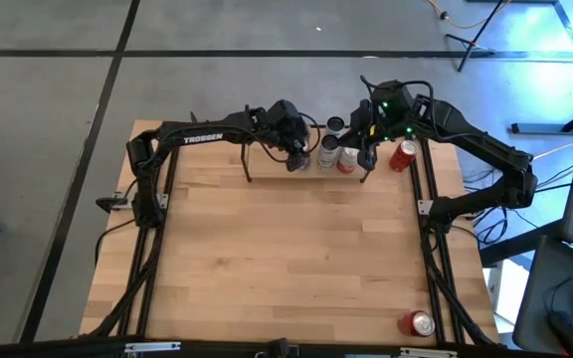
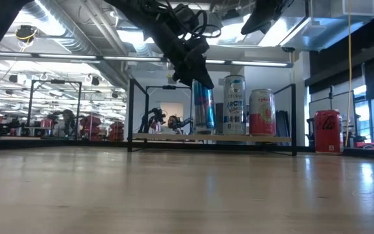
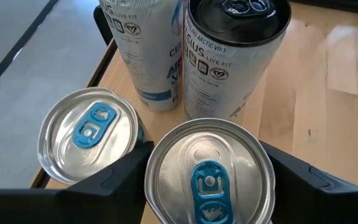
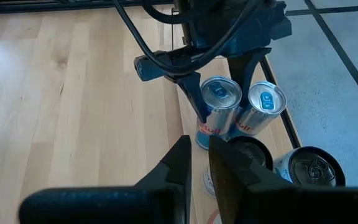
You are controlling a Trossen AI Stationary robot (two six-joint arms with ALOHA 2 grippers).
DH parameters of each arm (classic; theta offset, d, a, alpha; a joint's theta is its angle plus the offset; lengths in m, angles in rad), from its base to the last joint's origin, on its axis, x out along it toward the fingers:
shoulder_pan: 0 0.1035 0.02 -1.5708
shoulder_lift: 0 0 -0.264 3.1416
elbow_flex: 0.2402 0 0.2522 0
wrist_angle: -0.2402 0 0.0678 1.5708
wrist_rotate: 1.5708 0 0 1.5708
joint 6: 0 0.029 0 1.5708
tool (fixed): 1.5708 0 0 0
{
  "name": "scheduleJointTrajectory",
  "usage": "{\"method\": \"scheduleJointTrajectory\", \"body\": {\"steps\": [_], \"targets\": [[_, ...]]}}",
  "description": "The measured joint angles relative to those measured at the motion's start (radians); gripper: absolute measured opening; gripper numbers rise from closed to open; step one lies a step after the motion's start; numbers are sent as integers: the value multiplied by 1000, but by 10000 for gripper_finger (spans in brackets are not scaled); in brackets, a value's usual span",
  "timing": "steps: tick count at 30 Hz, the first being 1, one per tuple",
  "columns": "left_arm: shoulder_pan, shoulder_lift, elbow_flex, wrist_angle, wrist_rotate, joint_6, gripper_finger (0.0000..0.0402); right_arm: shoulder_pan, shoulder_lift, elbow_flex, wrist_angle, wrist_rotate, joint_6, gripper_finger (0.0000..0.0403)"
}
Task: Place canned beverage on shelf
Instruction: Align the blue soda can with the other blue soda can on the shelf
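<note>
The shelf [image 2: 174,138] is a low wood plank between black wire end frames at the table's far edge. On it stand a slim blue-and-silver can [image 2: 204,107], a tall white can [image 2: 234,104] and a pink-and-white can [image 2: 261,112]. My left gripper [image 3: 209,163] is over the shelf and shut on the slim can [image 3: 210,180]. A second blue-tabbed can [image 3: 89,134] stands right behind it. My right gripper [image 4: 198,163] hovers above the shelf's right part, fingers nearly together and empty. My left gripper pinches the slim can's upper wall just under the rim [image 3: 157,163] between its two fingers, one on each side. The fingers [image 2: 197,65] come from above, slanting down from the table's left. The can stands upright with its base on the shelf's plank.
A red cola can [image 2: 326,130] stands on the table just right of the shelf. Another red can [image 1: 421,323] stands near the table's near right corner. Two dark-topped white cans [image 3: 235,56] crowd the held can on the plank. The tabletop [image 1: 286,259] before the shelf is bare wood.
</note>
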State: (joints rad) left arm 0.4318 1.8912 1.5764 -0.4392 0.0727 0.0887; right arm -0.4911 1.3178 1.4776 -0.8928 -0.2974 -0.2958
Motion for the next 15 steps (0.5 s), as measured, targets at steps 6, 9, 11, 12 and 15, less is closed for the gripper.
{"method": "scheduleJointTrajectory", "body": {"steps": [6, 9, 11, 12, 15], "targets": [[-3, -1, 1, 30, 1, 1, 264, 0, 0, 0, 0, 0, 0, 46], [-3, -1, 1, 40, 1, 1, 265, 0, 0, 0, 0, 1, 0, 46], [-3, -1, 1, 41, 1, 2, 266, 0, 0, 0, 0, 1, 0, 46], [-3, -1, 1, 40, 1, 2, 266, 0, 0, 0, 0, 1, 0, 46], [-3, -1, 2, 51, 0, 2, 267, 0, 0, 0, 0, 1, 0, 46]]}}
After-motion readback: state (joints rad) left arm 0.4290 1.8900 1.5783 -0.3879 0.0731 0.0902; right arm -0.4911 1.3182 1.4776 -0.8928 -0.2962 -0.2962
